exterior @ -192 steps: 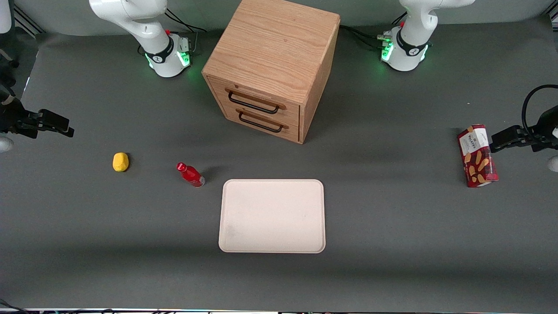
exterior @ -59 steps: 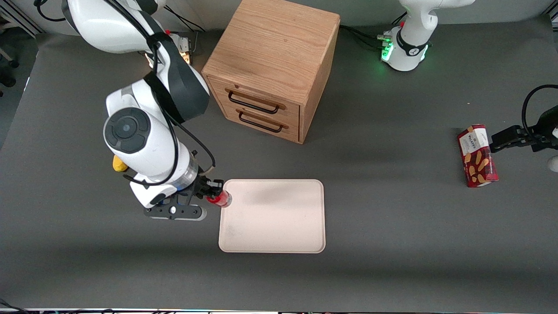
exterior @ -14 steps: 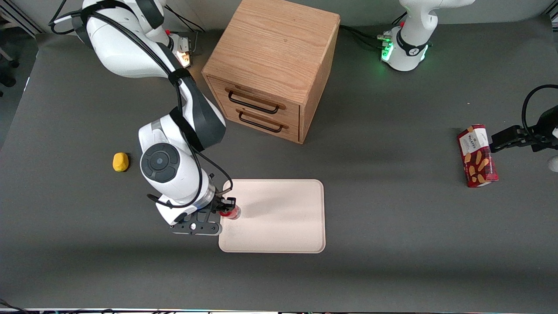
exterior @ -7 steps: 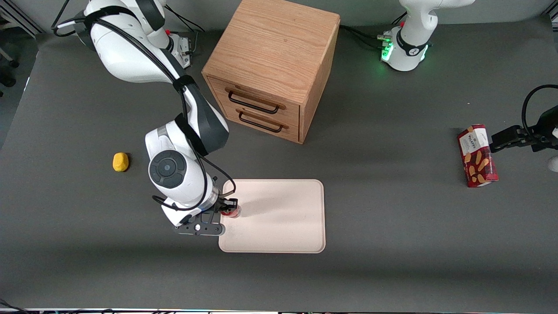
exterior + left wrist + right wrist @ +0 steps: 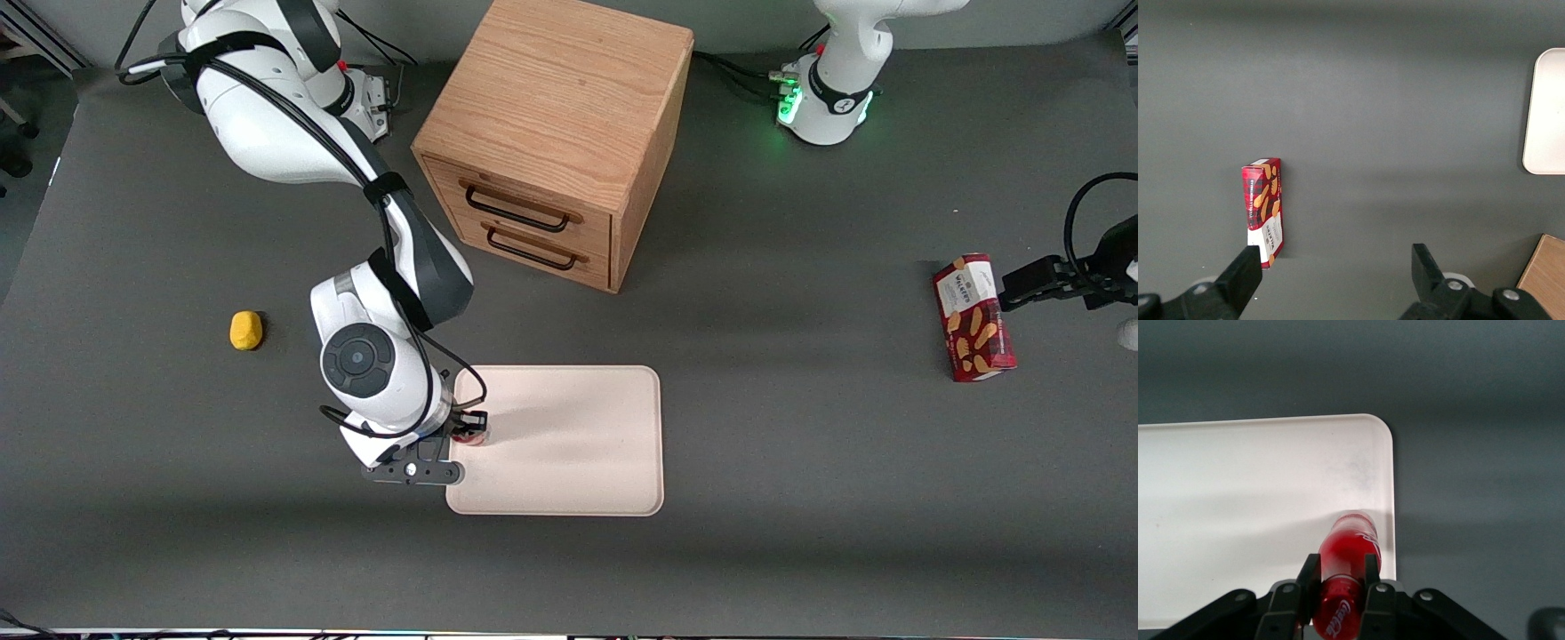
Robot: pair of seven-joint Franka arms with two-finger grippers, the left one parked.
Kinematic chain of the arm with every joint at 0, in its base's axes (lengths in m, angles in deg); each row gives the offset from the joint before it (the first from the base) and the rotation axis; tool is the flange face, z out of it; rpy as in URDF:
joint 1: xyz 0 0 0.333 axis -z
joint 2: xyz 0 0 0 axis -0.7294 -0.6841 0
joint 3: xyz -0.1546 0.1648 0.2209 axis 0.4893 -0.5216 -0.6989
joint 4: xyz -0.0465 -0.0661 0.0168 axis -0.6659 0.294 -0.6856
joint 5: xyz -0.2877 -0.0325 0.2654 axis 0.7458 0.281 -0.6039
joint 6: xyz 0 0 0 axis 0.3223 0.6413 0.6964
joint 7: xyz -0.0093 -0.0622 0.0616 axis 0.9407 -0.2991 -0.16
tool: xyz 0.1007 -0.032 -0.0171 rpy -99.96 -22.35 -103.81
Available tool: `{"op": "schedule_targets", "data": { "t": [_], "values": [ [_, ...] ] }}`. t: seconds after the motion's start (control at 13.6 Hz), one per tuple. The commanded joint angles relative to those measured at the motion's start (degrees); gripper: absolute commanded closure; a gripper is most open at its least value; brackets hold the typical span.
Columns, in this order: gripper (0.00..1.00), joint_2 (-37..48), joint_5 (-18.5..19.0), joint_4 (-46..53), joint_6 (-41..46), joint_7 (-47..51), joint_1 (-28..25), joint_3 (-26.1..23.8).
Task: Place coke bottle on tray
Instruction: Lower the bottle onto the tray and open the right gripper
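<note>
Coke bottle (image 5: 1346, 577) is being held between the two fingers of the end effector (image 5: 464, 433), which are clamped on its red body in the right wrist view. It is hanging over the tray (image 5: 578, 444), just inside the rim at the edge toward the working arm's end of the counter (image 5: 800, 498). Placement is judged to be the step in hand. Whether the base is touching the tray surface cannot be told. Next, the move is calling for lowering until the base is resting flat, then parting the fingers and lifting clear without tipping the bottle.
</note>
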Motion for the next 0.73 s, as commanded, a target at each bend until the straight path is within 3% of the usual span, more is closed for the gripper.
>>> {"op": "schedule_targets", "data": {
  "t": [0.0,0.66],
  "values": [
    [1.0,0.2,1.2,0.1,-0.4,1.5,-0.4,0.2],
    [1.0,-0.5,1.1,0.1,-0.4,1.6,-0.4,0.2]
  ]
}}
